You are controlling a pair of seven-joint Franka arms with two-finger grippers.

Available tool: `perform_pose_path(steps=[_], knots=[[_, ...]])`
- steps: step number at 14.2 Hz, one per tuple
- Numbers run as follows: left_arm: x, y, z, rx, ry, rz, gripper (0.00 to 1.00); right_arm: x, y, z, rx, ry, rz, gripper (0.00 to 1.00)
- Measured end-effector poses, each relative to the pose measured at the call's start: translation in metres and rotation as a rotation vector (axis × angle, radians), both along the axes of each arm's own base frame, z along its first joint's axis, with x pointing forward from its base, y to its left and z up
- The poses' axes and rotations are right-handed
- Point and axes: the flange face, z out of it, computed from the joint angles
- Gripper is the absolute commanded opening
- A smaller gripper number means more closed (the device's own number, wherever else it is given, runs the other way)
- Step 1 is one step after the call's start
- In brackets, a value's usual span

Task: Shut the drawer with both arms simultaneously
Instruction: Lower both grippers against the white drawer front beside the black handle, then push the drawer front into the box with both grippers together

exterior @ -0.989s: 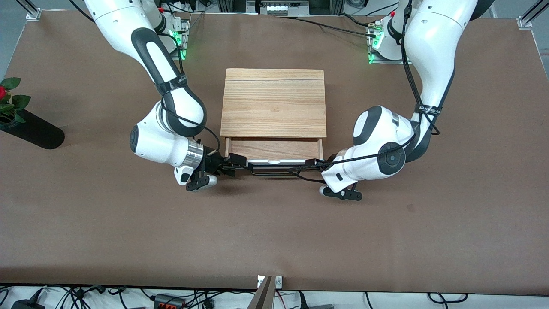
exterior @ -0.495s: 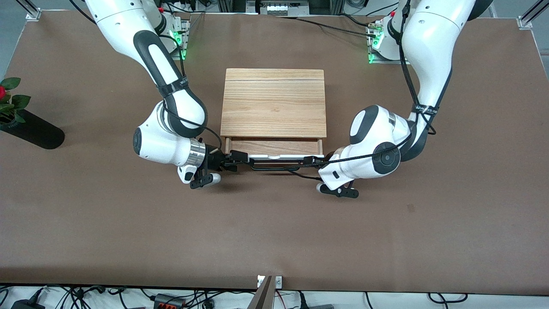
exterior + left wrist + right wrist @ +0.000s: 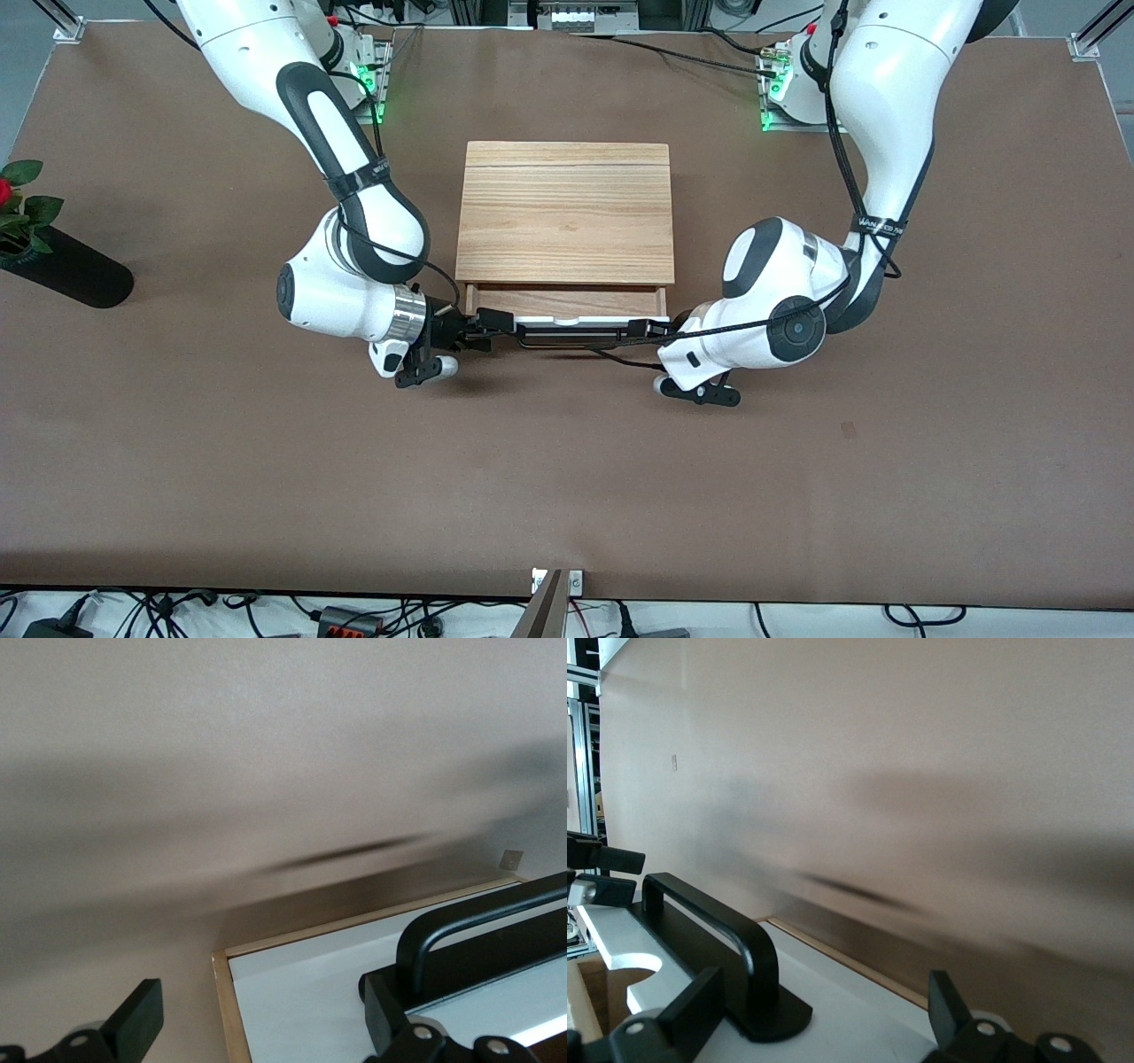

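The light-wood cabinet [image 3: 565,213] stands mid-table. Its drawer [image 3: 567,303] is out a short way toward the front camera, showing a strip of wood tray, the white front panel and the black bar handle [image 3: 567,338]. My right gripper [image 3: 489,322] is open against the panel's end toward the right arm; in the right wrist view [image 3: 819,1019] its fingers straddle the white panel [image 3: 842,1014] beside the handle's foot [image 3: 735,943]. My left gripper [image 3: 648,330] is open at the panel's other end; the left wrist view [image 3: 261,1028] shows the panel's corner [image 3: 292,992] between its fingers, with the handle [image 3: 478,926] beside it.
A black vase [image 3: 66,268] with a red flower lies at the right arm's end of the table. The brown tabletop [image 3: 567,478] stretches wide nearer the front camera. The arm bases [image 3: 793,97] stand farther from the camera than the cabinet.
The drawer has slid farther into the cabinet, so less of its tray shows. Both grippers have moved with the front panel toward the cabinet.
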Motion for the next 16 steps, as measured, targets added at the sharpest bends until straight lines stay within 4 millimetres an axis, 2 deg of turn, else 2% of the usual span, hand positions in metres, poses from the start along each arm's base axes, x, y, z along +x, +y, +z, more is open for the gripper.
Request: perform_pose_path(steps=[11, 16], knots=[[-0.01, 0.005, -0.004, 0.027, 0.091, -0.03, 1.0, -0.015, 0.01, -0.002, 0.003, 0.027, 0.014, 1.0], [-0.014, 0.004, -0.005, 0.017, 0.123, -0.029, 1.0, -0.024, 0.009, -0.004, 0.004, 0.053, 0.006, 1.0]])
